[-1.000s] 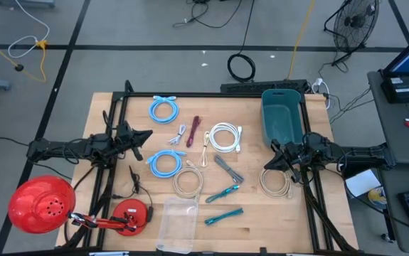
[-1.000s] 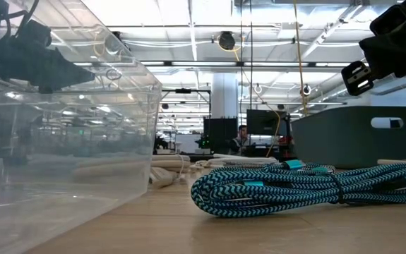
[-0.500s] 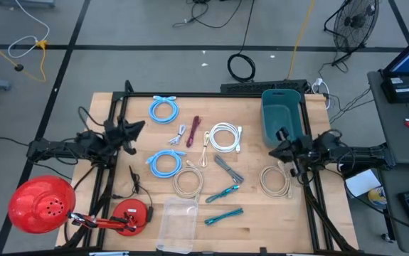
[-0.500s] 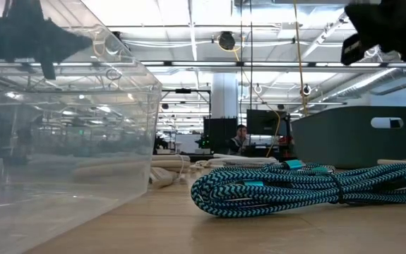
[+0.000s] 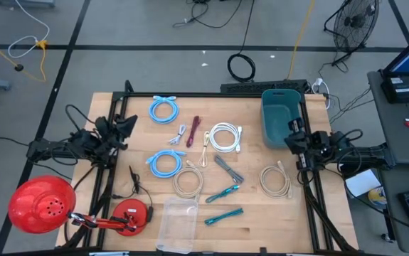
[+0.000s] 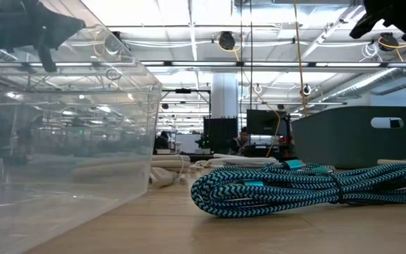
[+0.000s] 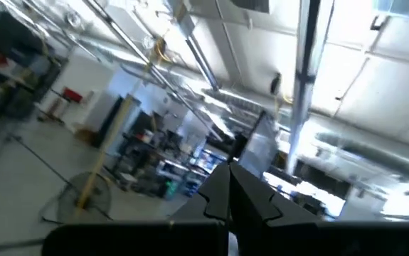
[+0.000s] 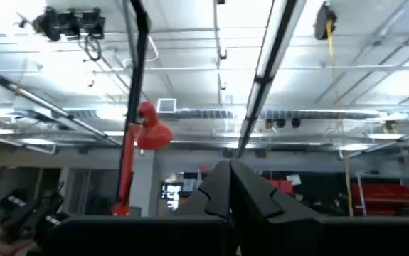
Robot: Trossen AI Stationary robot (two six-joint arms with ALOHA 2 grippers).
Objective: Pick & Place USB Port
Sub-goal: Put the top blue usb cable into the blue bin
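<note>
The left tool [image 5: 127, 122] hangs above the left side of the tabletop [image 5: 254, 206], its fingers [image 7: 229, 195] pressed together and holding nothing. The right tool [image 5: 290, 129] sits above the right side, just beside the teal bin [image 5: 281, 114], its fingers [image 8: 229, 186] also pressed together and empty. Both wrist views look up at the ceiling.

The cables lie loose in the middle of the tabletop: two light blue coils [image 5: 164, 109] [image 5: 165, 163], a white coil [image 5: 225, 136], two beige coils [image 5: 188, 182] [image 5: 275, 181], a dark red cable [image 5: 193, 131] and two teal braided bundles [image 5: 223, 192] [image 5: 224, 215]. A clear plastic box [image 5: 177, 222] stands at the near edge. In the low view, a teal braided cable [image 6: 308, 187] lies in front of the bin [image 6: 358, 134].
</note>
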